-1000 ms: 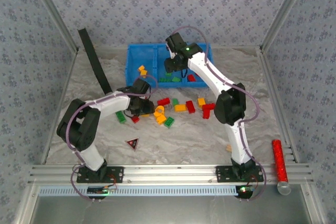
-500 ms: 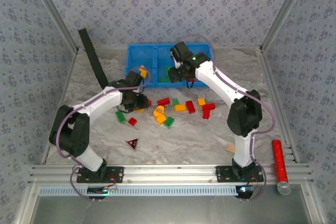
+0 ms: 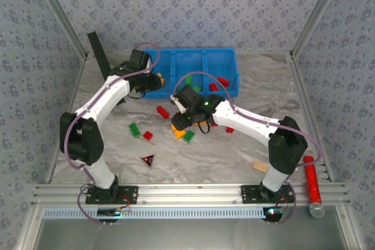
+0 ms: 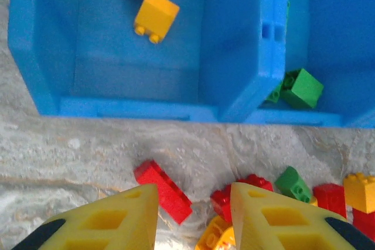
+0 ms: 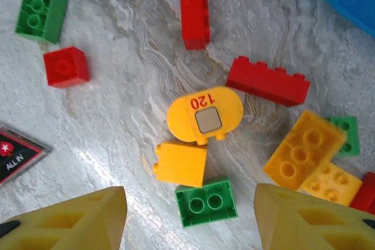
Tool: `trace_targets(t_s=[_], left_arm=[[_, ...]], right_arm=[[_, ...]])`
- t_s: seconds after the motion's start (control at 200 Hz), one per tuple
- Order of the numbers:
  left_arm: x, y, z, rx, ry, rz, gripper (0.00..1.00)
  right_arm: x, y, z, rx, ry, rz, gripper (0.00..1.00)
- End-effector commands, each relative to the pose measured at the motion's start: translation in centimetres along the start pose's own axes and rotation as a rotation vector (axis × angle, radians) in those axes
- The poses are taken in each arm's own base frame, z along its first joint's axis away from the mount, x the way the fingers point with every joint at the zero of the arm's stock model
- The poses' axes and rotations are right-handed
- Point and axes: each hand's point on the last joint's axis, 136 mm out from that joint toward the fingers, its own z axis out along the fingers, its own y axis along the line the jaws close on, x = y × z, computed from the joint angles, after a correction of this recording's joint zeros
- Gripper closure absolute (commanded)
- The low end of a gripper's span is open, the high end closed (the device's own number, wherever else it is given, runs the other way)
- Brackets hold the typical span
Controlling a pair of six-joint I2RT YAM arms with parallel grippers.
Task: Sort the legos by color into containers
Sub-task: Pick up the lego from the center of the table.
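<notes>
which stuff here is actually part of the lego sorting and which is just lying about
Part of the job:
- legos, loose or already binned
- blue bin

Just lying about:
- dark triangle
- tan block
- red tube
- black strip

bin (image 3: 193, 65) 1 | compartments (image 3: 225, 65) 3 | arms (image 3: 111, 95) 2 | legos (image 3: 135, 129) partly hidden

Your blue bin (image 3: 190, 62) sits top centre: two orange bricks (image 4: 155, 14) in its left compartment, several green bricks (image 4: 302, 88) in the middle one. Red, green and orange legos (image 5: 180, 164) lie scattered below it.
</notes>
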Motion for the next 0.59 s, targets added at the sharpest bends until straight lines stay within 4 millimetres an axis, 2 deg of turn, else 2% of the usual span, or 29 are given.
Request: trace_targets(t_s=[0.0, 0.135, 0.235, 0.37, 0.59], left_arm=[[0.4, -0.7, 0.7, 0.021, 0.065, 0.042, 0.60], [1.4, -1.8, 1.4, 0.022, 0.126, 0.134, 0.54], [3.0, -2.4, 1.7, 0.031, 0.177, 0.166, 0.52], [6.7, -3.8, 2.2, 0.033, 0.252, 0.303, 0.47], [12.4, -4.3, 4.2, 0.009, 0.344, 0.465, 0.38]], right_arm=[[-0.7, -0.6, -0.9, 0.026, -0.038, 0.005, 0.38], [-1.1, -0.9, -1.9, 0.029, -0.059, 0.011, 0.38], [-0.1, -1.0, -2.5, 0.030, -0.030, 0.001, 0.38], [0.8, -1.8, -4.3, 0.047, -0.043, 0.032, 0.38], [2.1, -4.9, -8.7, 0.077, -0.121, 0.172, 0.36]])
